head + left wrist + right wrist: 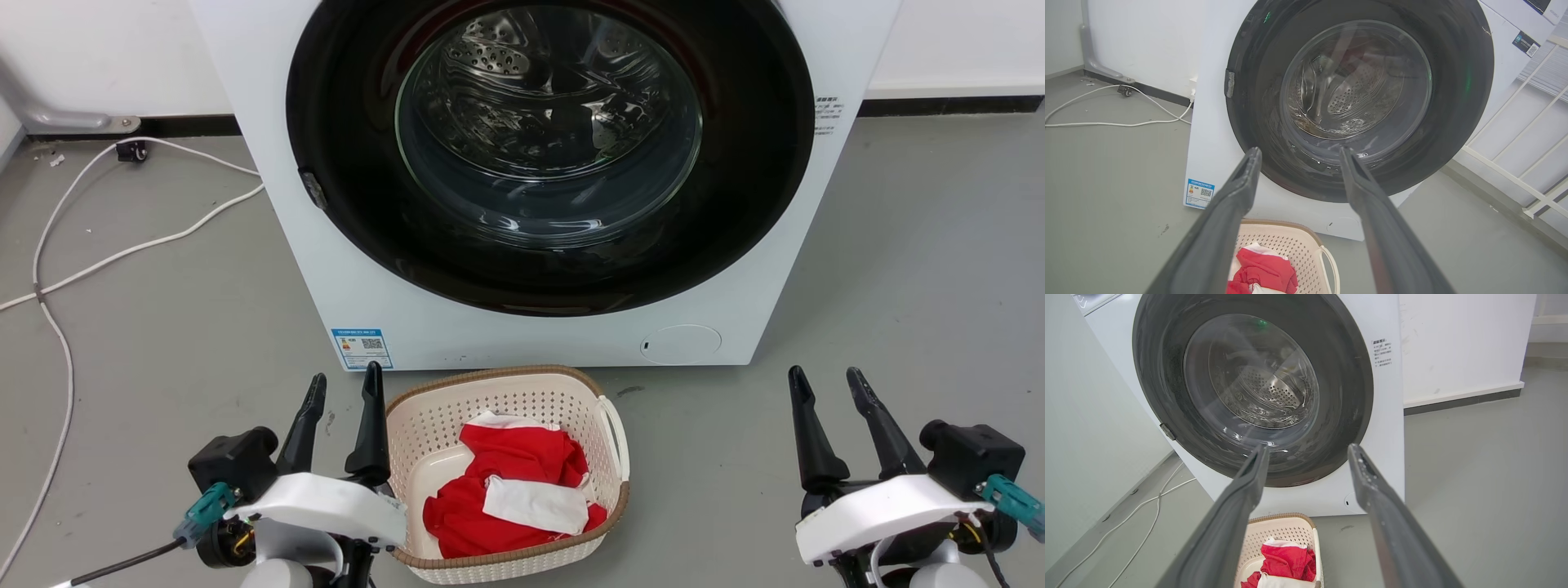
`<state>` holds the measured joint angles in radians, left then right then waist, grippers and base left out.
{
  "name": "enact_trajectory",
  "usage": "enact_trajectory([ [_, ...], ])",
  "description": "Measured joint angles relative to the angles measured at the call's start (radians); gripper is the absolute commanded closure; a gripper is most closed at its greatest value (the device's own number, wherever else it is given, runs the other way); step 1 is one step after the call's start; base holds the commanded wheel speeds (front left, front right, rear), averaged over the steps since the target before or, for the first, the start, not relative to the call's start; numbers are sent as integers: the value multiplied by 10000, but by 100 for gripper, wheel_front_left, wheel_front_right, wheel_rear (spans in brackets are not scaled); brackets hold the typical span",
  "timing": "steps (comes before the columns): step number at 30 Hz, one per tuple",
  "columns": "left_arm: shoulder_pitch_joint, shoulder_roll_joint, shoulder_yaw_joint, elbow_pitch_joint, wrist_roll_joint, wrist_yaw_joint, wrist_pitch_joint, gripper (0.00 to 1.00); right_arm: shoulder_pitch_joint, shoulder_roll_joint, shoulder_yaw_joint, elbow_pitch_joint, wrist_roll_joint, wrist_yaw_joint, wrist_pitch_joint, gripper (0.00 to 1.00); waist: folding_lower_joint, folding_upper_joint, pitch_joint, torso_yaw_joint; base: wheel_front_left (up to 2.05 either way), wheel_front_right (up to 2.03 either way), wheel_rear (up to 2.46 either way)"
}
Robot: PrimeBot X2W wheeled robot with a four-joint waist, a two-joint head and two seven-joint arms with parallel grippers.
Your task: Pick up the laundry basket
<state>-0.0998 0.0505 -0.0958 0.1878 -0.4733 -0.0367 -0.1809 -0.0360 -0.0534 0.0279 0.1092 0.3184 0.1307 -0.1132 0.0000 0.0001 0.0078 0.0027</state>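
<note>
Now, your laundry basket (457, 408) sits bottom centre, below the washing machine (490, 339): probably light, stiff plastic, so grip its white handle (614, 437). Left gripper (346, 374) and right gripper (824, 373) both gape, empty.

- We find a blue sticker (362, 349) with a QR code at the lower left of the washing machine (506, 339) front; unreadable.
- The small print (826, 112) at upper right is too tiny for us.

A white front-loading washing machine (539, 335), its dark round door (547, 269) glass-centred, stands on the grey floor (914, 286) against a white wall (106, 49), a blue label (362, 349) low on its front, white cables (155, 242) trailing alongside.
</note>
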Motion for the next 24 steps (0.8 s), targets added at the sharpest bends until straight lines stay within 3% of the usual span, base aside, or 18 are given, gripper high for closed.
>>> enact_trajectory([
  [24, -98, 0, -242, 330, 2336, 282, -499, 0, 66, 8, 17, -134, -2405, 2, 8, 0, 0, 0, -4, 85, 0, 0, 0],
])
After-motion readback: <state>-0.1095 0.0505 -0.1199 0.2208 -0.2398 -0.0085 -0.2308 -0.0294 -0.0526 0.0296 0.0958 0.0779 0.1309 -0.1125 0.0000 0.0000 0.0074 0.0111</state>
